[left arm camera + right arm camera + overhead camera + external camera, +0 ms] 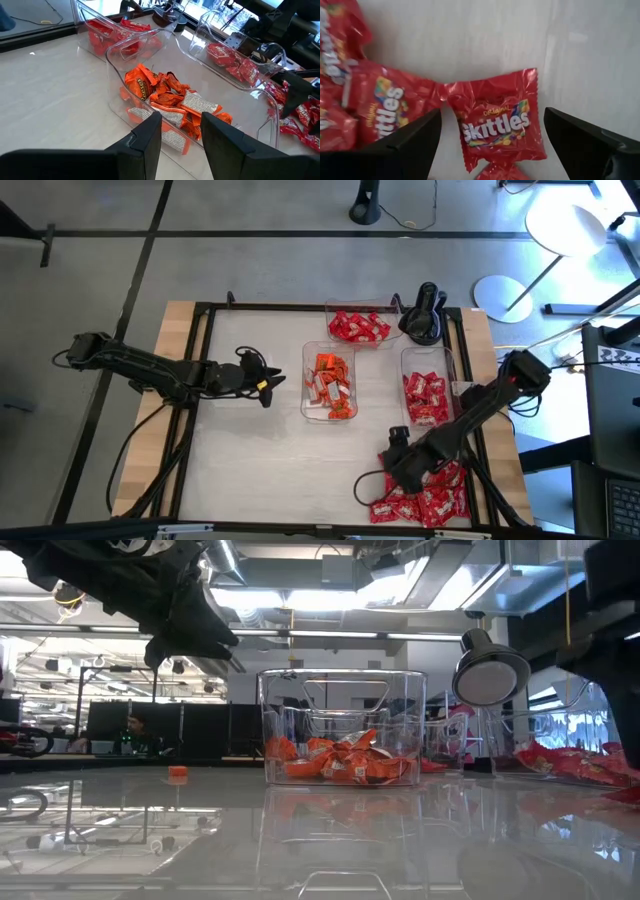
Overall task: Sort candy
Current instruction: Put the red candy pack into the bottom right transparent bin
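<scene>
The white table (250, 470) fills the middle of the high view, with three clear trays on it: a middle tray (328, 386) of orange candy (165, 97), a far tray (358, 326) of red packs and a right-hand tray (428, 388) of more red ones. Then there is the loose pile of red packets (425, 502) at the near right edge, lying every which way, with no common direction to them. The right gripper (490, 137) hangs low right over that pile, its fingers spread wide to either side of a single red packet (495, 120) lying flat on the table and touching neither finger. It reads "ORIGINAL SKITTLES" in white with a rainbow arc (the lettering slopes slightly uphill), its crimped ends marking a long axis roughly crosswise to the gap between the fingers. A neighbouring packet (385, 107) shows the same name, turned on end. Over to the left gripper (181, 137): it hovers just beside the middle tray with fingers partly apart and nothing between them. The orange wrappers there carry yellow lettering, readable on one as "REESE'S".
</scene>
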You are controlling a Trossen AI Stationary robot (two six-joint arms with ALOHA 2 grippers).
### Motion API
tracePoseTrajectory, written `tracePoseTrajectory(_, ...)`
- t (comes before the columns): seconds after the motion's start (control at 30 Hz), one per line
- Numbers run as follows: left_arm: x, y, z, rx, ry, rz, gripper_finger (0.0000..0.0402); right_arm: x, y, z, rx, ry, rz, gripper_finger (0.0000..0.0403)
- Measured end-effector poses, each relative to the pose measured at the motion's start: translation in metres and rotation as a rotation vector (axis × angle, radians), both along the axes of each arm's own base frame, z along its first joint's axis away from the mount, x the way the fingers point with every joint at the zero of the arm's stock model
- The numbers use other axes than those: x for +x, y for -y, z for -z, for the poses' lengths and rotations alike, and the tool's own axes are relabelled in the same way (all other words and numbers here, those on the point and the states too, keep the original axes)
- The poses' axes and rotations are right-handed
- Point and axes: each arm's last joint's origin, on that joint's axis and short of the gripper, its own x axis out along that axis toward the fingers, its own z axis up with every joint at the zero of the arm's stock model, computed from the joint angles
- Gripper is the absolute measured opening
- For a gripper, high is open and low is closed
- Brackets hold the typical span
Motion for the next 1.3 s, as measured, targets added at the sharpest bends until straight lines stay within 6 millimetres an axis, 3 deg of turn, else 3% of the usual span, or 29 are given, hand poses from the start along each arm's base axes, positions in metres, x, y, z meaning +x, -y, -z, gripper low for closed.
tracePoseTrajectory(0.27, 0.0, 0.0, 0.0, 0.005, -0.002, 0.003, 0.0127, 0.004, -0.003, 0.022, -0.042, -0.064, 0.033, 0.0347)
tracePoseTrajectory(0.6, 0.0, 0.0, 0.0, 0.01, -0.005, 0.005, 0.0127, 0.005, -0.003, 0.024, -0.045, -0.07, 0.045, 0.0338)
tracePoseTrajectory(0.97, 0.0, 0.0, 0.0, 0.011, -0.005, 0.006, 0.0127, 0.004, -0.002, 0.023, -0.048, -0.073, 0.054, 0.0197)
tracePoseTrajectory(1.13, 0.0, 0.0, 0.0, 0.008, -0.004, 0.005, 0.0127, -0.002, 0.003, 0.007, -0.085, -0.096, 0.058, 0.0152)
tracePoseTrajectory(1.3, 0.0, 0.0, 0.0, 0.006, -0.002, 0.004, 0.0127, -0.001, 0.007, -0.042, -0.108, 0.015, 0.063, 0.0132)
